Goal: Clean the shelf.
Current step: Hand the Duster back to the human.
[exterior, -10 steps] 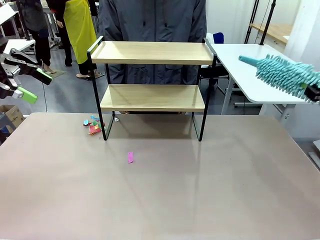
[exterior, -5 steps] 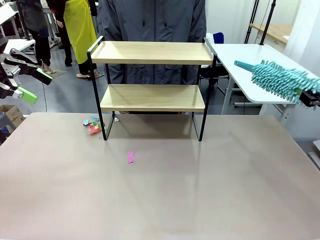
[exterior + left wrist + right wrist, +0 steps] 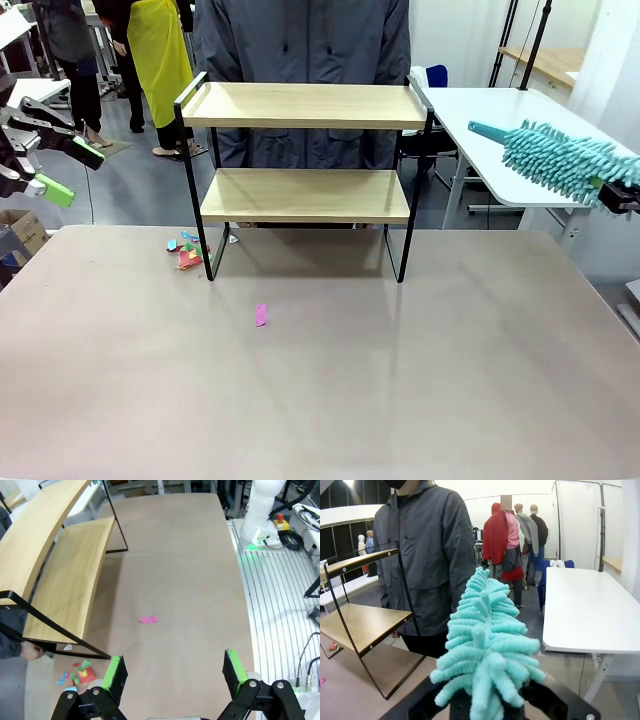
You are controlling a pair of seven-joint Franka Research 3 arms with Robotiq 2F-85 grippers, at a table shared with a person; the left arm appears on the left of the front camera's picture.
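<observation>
While right end effector (image 3: 487, 700) clamps duster (image 3: 485, 645), left end effector (image 3: 174, 672) spread wide, shelf (image 3: 305, 150) bare, person behind

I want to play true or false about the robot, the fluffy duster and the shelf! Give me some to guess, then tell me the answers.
1. The right gripper holds a teal duster. True.
2. The duster is brushing the shelf. False: it hangs in the air off to the shelf's side, apart from it.
3. The left gripper has its fingers spread open with nothing between them. True.
4. A pink scrap lies on the shelf's top board. False: it lies on the table in front of the shelf.
5. Colourful scraps lie on the table by a shelf leg. True.
</observation>
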